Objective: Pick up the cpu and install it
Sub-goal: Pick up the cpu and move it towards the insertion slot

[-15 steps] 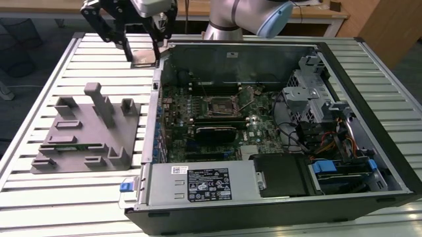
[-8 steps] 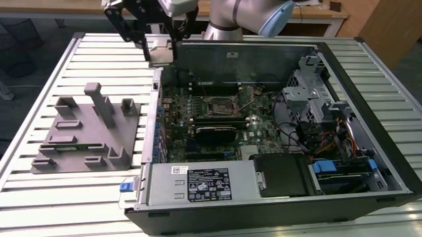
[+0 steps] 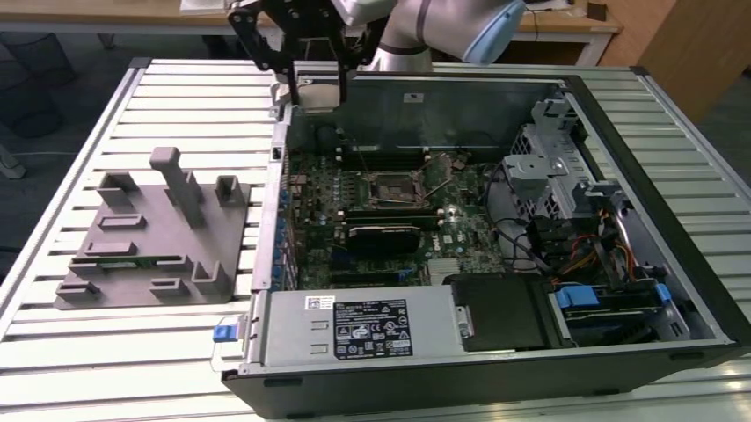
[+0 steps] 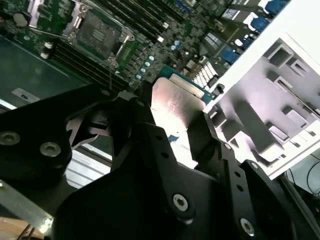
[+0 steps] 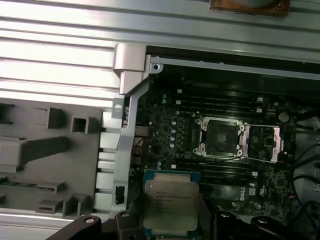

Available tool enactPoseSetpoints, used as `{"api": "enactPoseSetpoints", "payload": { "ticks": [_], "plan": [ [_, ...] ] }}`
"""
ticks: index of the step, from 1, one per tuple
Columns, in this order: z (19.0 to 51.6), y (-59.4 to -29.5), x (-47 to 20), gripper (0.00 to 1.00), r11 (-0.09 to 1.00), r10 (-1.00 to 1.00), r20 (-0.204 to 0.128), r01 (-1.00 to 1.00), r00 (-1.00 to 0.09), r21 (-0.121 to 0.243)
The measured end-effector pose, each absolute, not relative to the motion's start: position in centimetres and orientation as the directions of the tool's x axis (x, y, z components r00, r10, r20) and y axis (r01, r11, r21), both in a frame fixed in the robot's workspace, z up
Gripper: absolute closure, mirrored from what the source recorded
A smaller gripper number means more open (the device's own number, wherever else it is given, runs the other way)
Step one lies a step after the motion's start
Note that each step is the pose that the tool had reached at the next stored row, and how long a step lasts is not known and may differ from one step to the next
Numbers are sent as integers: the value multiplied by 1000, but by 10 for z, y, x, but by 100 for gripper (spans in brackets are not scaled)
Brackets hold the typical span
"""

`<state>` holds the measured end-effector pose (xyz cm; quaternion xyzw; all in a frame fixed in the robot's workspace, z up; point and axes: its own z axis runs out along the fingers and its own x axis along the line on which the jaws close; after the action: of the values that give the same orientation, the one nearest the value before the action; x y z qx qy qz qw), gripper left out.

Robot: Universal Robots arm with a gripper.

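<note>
Claw [image 4: 175,126] pinching cpu [image 5: 170,202] | first wrist view: socket [image 5: 220,136] frame open | exterior view: abv case [image 3: 493,110] corner

I take this for a robotics lab or workshop — slatted metal bench [image 3: 176,88], opened computer case [image 3: 470,101], wooden desks [image 3: 575,25] behind.

The arm [image 3: 458,26] is cut off at the top of the exterior view. In the second wrist view, black fingers [image 4: 205,137] hide part of the cpu [image 4: 175,107].
</note>
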<state>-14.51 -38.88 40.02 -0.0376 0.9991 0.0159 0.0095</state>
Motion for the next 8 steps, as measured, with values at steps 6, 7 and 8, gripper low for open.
{"api": "enactPoseSetpoints", "payload": {
  "ticks": [6,7,8],
  "plan": [
    [400,-385,-119,47,997,-75,-20,-75,-997,31],
    [400,-385,-114,47,997,-75,-20,-76,-997,31],
    [400,-384,-110,47,997,-75,-20,-76,-997,32]
  ]
}}
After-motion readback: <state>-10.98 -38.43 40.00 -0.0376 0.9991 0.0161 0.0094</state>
